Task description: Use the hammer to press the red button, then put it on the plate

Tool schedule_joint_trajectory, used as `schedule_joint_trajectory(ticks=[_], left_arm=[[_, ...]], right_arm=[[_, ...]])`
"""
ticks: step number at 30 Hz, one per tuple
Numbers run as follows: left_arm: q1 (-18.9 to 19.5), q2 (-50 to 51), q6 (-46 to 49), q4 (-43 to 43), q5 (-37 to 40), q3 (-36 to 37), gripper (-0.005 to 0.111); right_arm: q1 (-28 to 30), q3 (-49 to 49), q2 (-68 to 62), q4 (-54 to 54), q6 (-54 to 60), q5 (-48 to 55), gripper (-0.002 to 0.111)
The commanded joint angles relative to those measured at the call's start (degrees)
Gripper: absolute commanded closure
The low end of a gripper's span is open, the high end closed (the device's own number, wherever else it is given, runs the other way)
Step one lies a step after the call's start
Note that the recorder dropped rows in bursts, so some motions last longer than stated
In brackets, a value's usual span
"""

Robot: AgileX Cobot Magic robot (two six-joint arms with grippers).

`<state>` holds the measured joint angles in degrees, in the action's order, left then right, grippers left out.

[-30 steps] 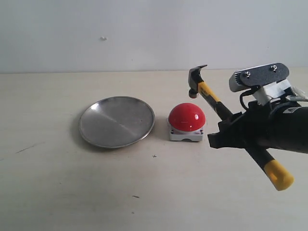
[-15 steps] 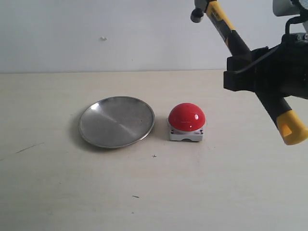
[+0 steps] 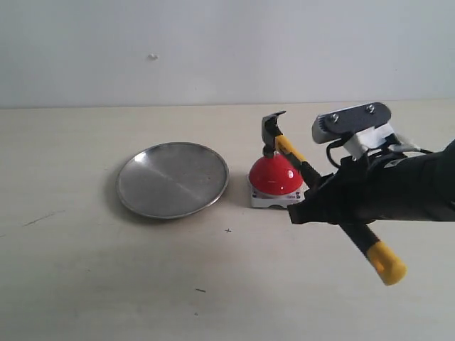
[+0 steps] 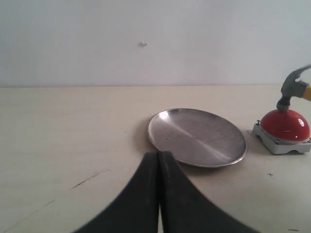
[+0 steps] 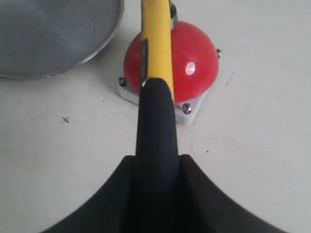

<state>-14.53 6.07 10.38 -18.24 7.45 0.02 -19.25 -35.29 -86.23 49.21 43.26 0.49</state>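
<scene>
Your right hand (image 3: 321, 199) is clenched around the black rubber grip of the hammer (image 3: 291, 153). Its two fingers (image 5: 204, 194) press on either side of the handle, as the right wrist view shows plainly. From that grasp the handle runs forward past the fingertips, turning from black to the yellow neck, and ends in the dark steel head. The yellow end cap sticks out behind the hand, clear of the table (image 3: 106, 284).

The red button (image 3: 274, 177) sits just ahead of your right hand's fingertips and below the hammer's neck. The head is down on the top of the red dome. In the left wrist view the striking face rests on the crown, with the claw pointing up and away from it. The button's square light-grey base lies flat on the table, with small screws showing at its corners.

The plate (image 3: 170, 181) is further out from your right hand, beyond the button and on the side away from that arm. It lies just beside the button's base without touching it, and nothing lies in it.

Your left hand (image 4: 159, 158) is clamped closed on nothing, its two dark fingers meeting along a thin seam. The plate lies ahead of those fingertips, a little apart from them. The button and the hammer head stand further off, beyond the plate's rim, toward your right arm.
</scene>
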Motion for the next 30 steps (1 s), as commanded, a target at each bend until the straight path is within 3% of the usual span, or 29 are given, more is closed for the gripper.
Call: schedule_joint_trajectory(ticks=[1, 14, 20, 30], left_arm=[[0.1, -0.1, 0.1, 0.1, -0.2, 0.0, 0.106], [0.1, -0.1, 0.1, 0.1, -0.2, 0.0, 0.106], [0.1, -0.1, 0.1, 0.1, -0.2, 0.0, 0.106], [0.1, -0.1, 0.1, 0.1, -0.2, 0.0, 0.106]], right_arm=[[-0.1, -1.2, -0.8, -0.3, 0.1, -4.9, 0.108], [-0.1, -3.0, 16.9, 2.2, -0.4, -1.4, 0.108], [-0.1, -5.2, 14.7, 3.3, -0.4, -1.4, 0.108], [-0.1, -15.7, 1.0, 9.7, 4.0, 7.5, 0.108]])
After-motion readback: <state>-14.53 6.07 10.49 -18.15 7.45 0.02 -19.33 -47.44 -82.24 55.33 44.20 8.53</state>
